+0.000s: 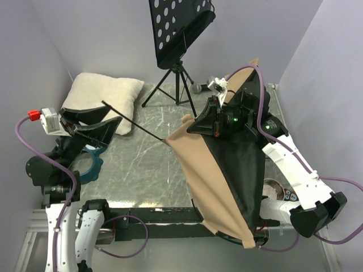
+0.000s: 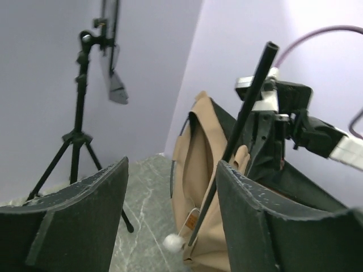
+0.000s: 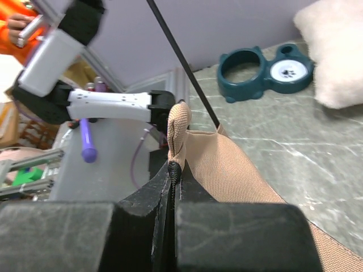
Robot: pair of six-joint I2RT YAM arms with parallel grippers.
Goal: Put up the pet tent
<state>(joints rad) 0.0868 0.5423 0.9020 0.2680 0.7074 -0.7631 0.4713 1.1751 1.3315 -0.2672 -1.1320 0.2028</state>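
The pet tent [image 1: 195, 164], tan-brown fabric with black lining, hangs upright over the right half of the table. My right gripper [image 1: 218, 122] is shut on its top edge; in the right wrist view the fingers [image 3: 244, 238] pinch the black zipper seam of the tent [image 3: 227, 164]. A thin black pole [image 1: 136, 122] sticks out of the tent toward the left. My left gripper [image 1: 93, 126] stands open at the pole's free end. In the left wrist view the pole [image 2: 238, 130] crosses just past the right finger's tip without being clamped. A white pom-pom [image 2: 174, 242] dangles from the tent [image 2: 195, 170].
A cream pillow [image 1: 102, 96] lies at the back left. A black music stand [image 1: 178, 34] on a tripod is at the back centre. A teal double pet bowl [image 1: 91, 164] sits beside the left arm, and a metal bowl [image 1: 275, 190] lies under the right arm.
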